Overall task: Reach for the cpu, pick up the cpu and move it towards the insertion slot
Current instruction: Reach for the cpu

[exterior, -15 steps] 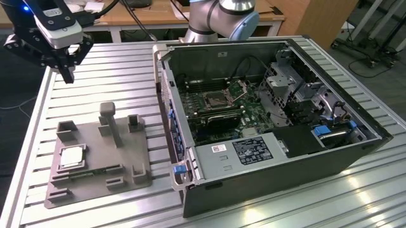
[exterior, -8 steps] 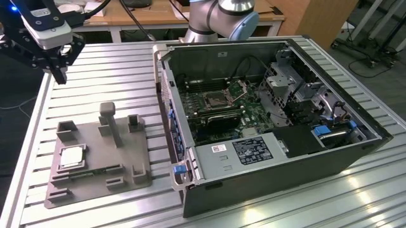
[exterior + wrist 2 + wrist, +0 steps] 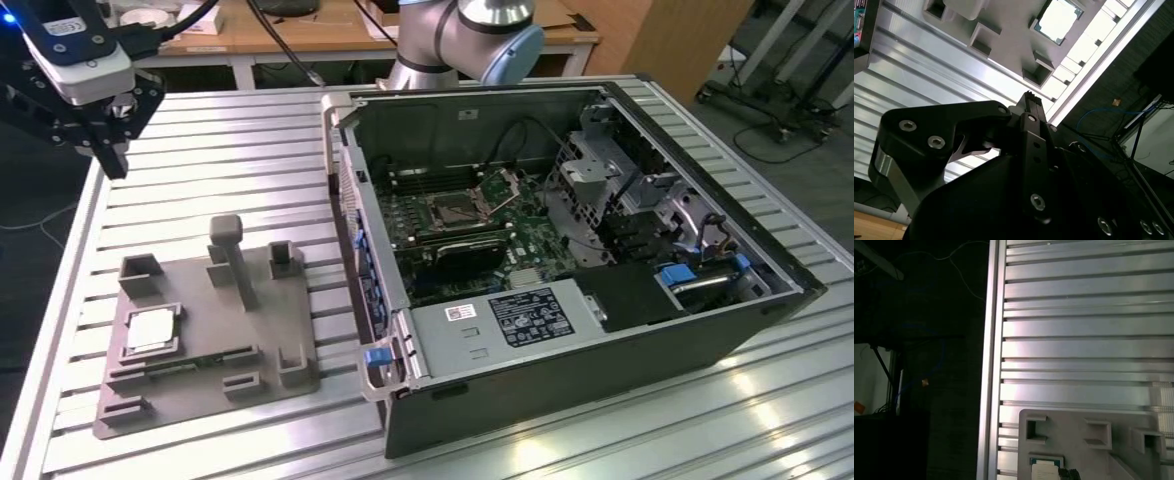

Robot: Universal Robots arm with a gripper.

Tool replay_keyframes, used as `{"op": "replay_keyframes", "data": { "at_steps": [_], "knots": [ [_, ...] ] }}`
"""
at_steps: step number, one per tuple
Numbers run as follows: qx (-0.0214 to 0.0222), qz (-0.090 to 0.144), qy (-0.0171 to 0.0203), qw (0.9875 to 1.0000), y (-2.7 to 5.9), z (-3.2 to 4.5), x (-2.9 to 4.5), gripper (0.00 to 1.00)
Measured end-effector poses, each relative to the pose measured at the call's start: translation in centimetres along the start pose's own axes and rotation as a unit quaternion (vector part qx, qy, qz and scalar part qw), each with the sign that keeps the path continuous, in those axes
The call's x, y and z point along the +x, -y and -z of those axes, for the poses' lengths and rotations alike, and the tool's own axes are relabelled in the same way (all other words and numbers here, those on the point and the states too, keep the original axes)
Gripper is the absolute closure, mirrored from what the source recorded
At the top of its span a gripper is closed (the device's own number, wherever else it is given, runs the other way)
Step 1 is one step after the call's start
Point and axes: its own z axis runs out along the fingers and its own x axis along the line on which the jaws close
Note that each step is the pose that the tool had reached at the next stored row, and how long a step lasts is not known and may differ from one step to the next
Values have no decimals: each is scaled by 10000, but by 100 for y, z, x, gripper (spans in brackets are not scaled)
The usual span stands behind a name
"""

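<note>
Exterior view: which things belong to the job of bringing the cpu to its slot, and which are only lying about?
Job:
cpu, lying in the grey fixture
slot, inside the open case
gripper, above the table, apart from the cpu

Lying about:
green strip on the fixture
power supply in the case

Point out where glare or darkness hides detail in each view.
Exterior view: bright glare streaks the table beside the computer case; second wrist view: the cpu is washed out almost white; first wrist view: everything beyond the table's edge is near black, while its slats shine softly.
</note>
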Motion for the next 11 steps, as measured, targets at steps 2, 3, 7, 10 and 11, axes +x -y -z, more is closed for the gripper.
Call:
{"op": "replay_keyframes", "data": {
  "at_steps": [2, 3, 7, 10, 11],
  "knots": [
    [0, 1, 0, 10000, 0, 0, 1, 89],
    [0, 0, 0, 10000, 0, 0, 1, 89],
    [0, 0, 0, 10000, 0, 0, 3, 89],
    [0, 0, 0, 10000, 3, -1, 5, 89],
    [0, 0, 0, 10000, 11, -2, 5, 89]
  ]
}}
